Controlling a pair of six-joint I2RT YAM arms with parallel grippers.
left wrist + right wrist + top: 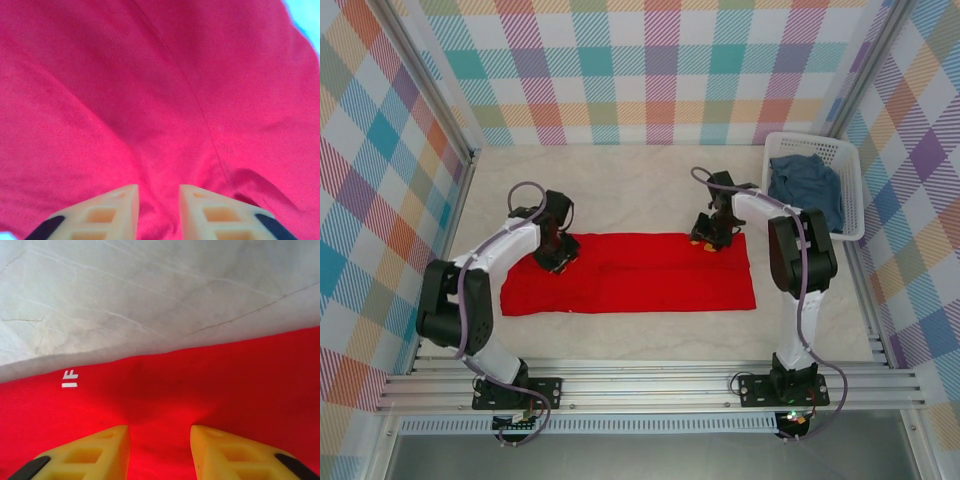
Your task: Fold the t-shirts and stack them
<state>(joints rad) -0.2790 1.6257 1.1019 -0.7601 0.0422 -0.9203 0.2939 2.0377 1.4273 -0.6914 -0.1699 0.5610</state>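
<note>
The red t-shirt (pixel 630 275) lies folded into a long flat strip across the table, print hidden. My left gripper (pixel 558 258) is just above its far left edge. In the left wrist view its fingers (pixel 158 200) stand a little apart, with a ridge of red cloth (pixel 150 100) showing between them. My right gripper (pixel 712 240) presses on the far right edge. Its fingers (pixel 160 440) are parted, and the red cloth (pixel 210 390) puckers between them just inside the hem. The blue-grey t-shirt (pixel 807 180) lies crumpled in the basket.
A white lattice basket (pixel 805 145) stands at the back right, against the checked wall. Pale marble-look tabletop (pixel 150 290) runs beyond the shirt's far edge. A small white mark (pixel 70 378) is printed near the hem. Metal rails cross the near edge.
</note>
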